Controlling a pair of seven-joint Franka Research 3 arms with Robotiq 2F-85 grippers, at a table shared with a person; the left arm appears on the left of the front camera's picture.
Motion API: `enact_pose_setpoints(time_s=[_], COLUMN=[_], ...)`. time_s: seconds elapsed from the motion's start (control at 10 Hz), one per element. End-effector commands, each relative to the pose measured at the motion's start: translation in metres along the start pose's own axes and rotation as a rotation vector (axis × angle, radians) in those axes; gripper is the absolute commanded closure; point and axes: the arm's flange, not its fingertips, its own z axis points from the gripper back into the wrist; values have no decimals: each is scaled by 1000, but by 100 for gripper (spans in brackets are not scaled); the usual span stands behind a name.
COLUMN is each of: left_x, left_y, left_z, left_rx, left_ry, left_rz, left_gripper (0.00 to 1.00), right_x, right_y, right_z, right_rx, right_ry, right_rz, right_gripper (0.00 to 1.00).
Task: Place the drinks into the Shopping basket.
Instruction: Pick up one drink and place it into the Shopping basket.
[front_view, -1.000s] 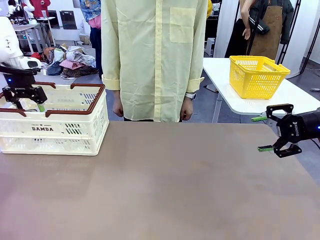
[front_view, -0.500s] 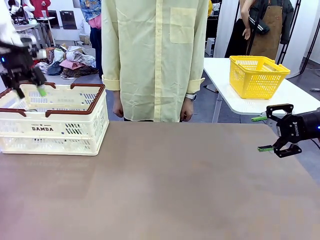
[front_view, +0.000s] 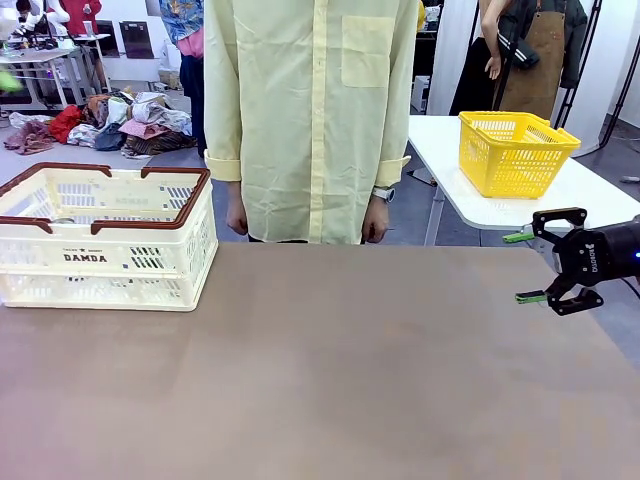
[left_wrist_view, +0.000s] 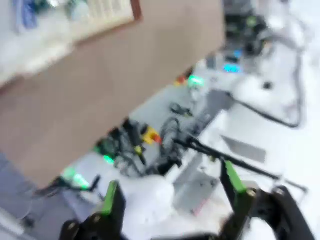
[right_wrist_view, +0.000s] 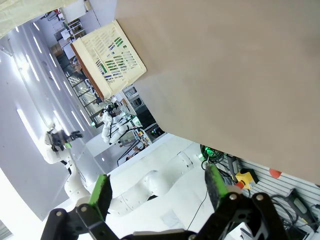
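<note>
Right gripper (front_view: 527, 267) hovers at the desk's right edge, its green-padded fingers spread apart and holding nothing; from its own wrist camera the same two fingers (right_wrist_view: 101, 194) rise wide apart, with the bare desk (front_view: 330, 370) beyond them. Far across the desk from it, at the opposite end, stands the basket (front_view: 105, 240), cream with a brown rim and "DAMDA" on its near wall, set close to the far edge within reach of the left arm's side. Behind that edge, between the gripper and the basket, a person (front_view: 310, 120) in a pale yellow shirt stands with both hands hanging loose, taking no part at this instant. Left gripper (left_wrist_view: 172, 197), seen through its own strongly blurred wrist view, likewise has its fingers apart and empty, with the desk and a corner of the basket well beyond them at the top of that view; the blur suggests it is moving fast. No cans lie on the desk surface between the gripper and the basket, and a small metallic glint just inside the basket's left wall may be a can top, though it is too small to tell. Judged from this layout, the drinks (front_view: 62, 220) are probably already in the basket and the task is at or near its end, both arms standing clear of it. A yellow basket (front_view: 515, 150) on a white table behind the right gripper is not part of the task.
</note>
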Motion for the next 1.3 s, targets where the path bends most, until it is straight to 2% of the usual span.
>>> enact_pose_setpoints(time_s=[0.0,0.2,0.4,0.5,0.6,1.2], left_x=[-10,-28,-27,-20,-7,-7], left_y=[64,131,173,186,184,184], left_z=[31,46,58,61,-56,-56], left_rx=[-219,-418,-574,-590,-461,-461], left_ry=[39,-23,-33,-93,-47,-47], left_rz=[3,63,97,100,97,97], left_gripper=[0,0,0,0,0,0], right_x=[-2,-2,-2,-2,-2,-2], right_y=[4,4,4,4,4,4], right_z=[2,2,2,2,2,2], right_rx=[-3,-3,-3,-3,-3,-3], right_ry=[3,3,3,3,3,3], right_rz=[-13,-13,-13,-13,-13,-13], right_gripper=[0,0,0,0,0,0])
